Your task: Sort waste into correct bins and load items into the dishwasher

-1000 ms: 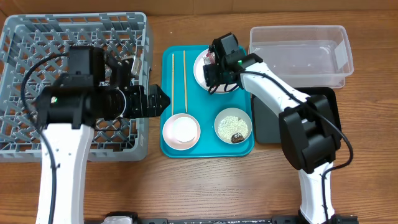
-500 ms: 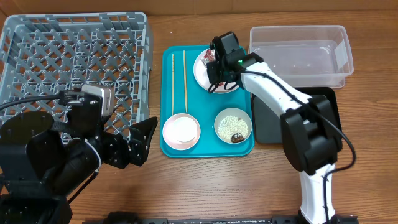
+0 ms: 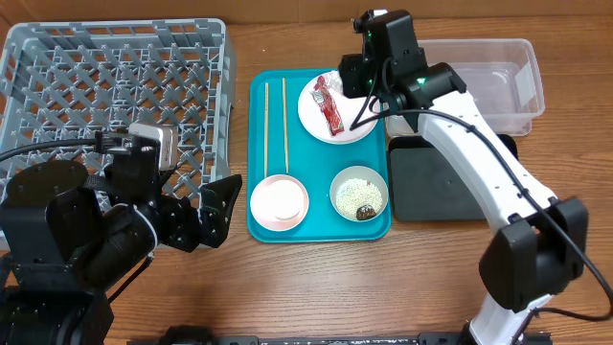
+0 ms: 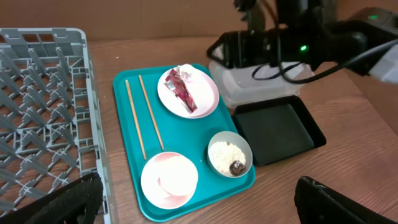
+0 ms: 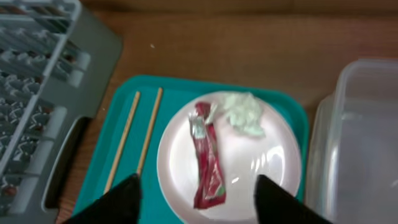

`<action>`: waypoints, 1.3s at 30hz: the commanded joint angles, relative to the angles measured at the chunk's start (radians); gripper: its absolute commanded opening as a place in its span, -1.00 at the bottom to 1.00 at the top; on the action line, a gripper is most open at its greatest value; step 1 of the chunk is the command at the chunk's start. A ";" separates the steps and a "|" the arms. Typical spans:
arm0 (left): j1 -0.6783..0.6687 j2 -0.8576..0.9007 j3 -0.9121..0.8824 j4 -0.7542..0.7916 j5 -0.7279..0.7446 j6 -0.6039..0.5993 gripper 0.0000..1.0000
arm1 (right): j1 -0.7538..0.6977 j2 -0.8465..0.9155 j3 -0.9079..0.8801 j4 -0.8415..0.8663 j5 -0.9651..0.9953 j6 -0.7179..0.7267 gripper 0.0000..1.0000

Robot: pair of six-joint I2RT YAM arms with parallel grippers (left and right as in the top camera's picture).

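A round white plate (image 3: 347, 123) on the teal tray holds a red snack wrapper (image 3: 329, 106) and a crumpled white tissue (image 3: 330, 79). My right gripper (image 3: 362, 79) hovers open and empty above the plate's far edge. In the right wrist view its fingers (image 5: 199, 205) straddle the wrapper (image 5: 208, 163), with the tissue (image 5: 245, 115) beyond. Two chopsticks (image 3: 275, 125), a pale bowl holding a round white item and a bowl of rice with a brown lump (image 3: 359, 195) also lie on the tray. My left gripper (image 3: 215, 209) is open and empty by the grey dish rack (image 3: 115, 86). No cup shows.
The clear tub (image 3: 479, 81) stands at the back right, with the black tray (image 3: 445, 177) in front of it. The teal tray (image 3: 321, 225) sits in the middle, between them and the rack. The left wrist view shows the plate (image 4: 202, 93) and bowls from the front.
My right gripper has lifted off the plate and moved back and right, uncovering the wrapper and tissue. My left arm rose, its gripper staying by the rack's right edge.
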 commanded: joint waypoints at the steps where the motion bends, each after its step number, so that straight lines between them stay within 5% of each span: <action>1: -0.006 0.002 0.000 0.000 -0.007 0.030 0.99 | 0.027 0.109 -0.002 -0.001 -0.007 0.004 0.40; 15: -0.006 0.005 0.000 0.000 -0.007 0.029 1.00 | 0.028 0.350 -0.002 0.091 -0.008 0.004 0.55; 17: -0.006 0.005 0.000 0.000 -0.007 0.029 1.00 | 0.028 0.381 -0.002 0.098 -0.008 0.004 0.33; 20: -0.006 0.005 0.000 0.000 -0.007 0.029 0.99 | 0.028 0.386 -0.001 0.099 -0.007 0.004 -0.64; 22: -0.006 0.005 0.000 0.000 -0.007 0.029 1.00 | 0.028 0.366 0.008 0.098 -0.008 0.005 -0.88; 39: -0.006 0.005 0.000 0.000 -0.007 0.029 0.99 | -0.073 -0.010 0.014 -0.053 0.023 0.085 -0.93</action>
